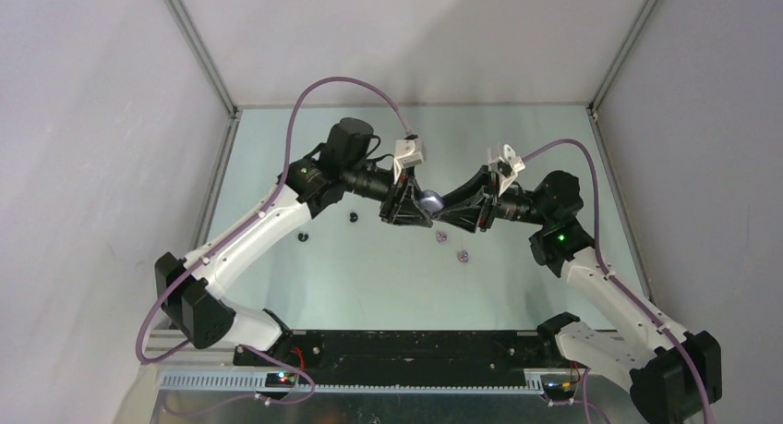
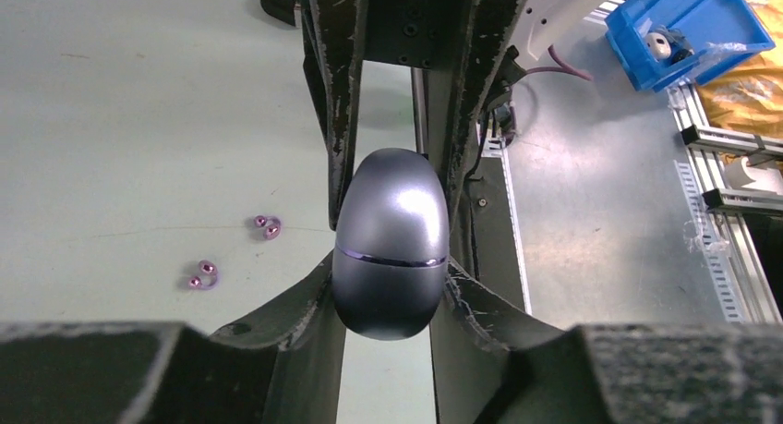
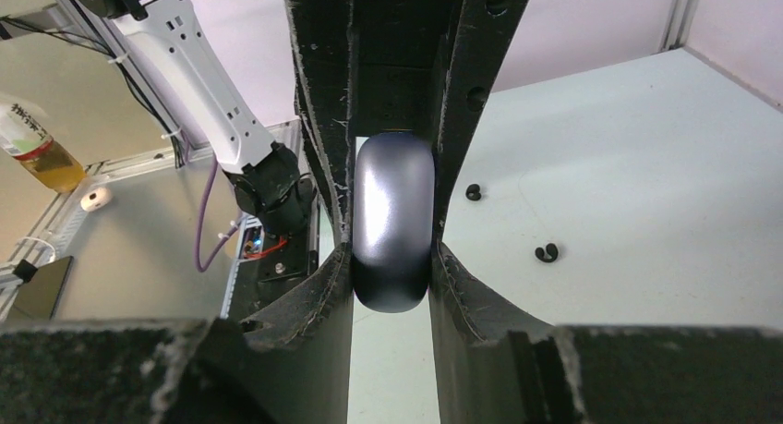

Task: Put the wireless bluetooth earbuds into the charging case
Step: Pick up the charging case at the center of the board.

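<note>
1. Two black earbuds [image 1: 352, 216] lie on the table [image 1: 369, 285], at left.
2. The left gripper [image 1: 414, 208] is clamped on the case [image 1: 430, 199], held off the table.
3. Two purple earbuds [image 1: 441, 236] lie near centre.
4. The right gripper [image 1: 454, 212] is clamped on the case's other side.

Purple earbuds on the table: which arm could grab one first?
Probably right: the two small pale purple earbuds lie on the table nearest the right fingers. Those and the left fingers both clamp the glossy grey egg-shaped case, so one must release first.
</note>
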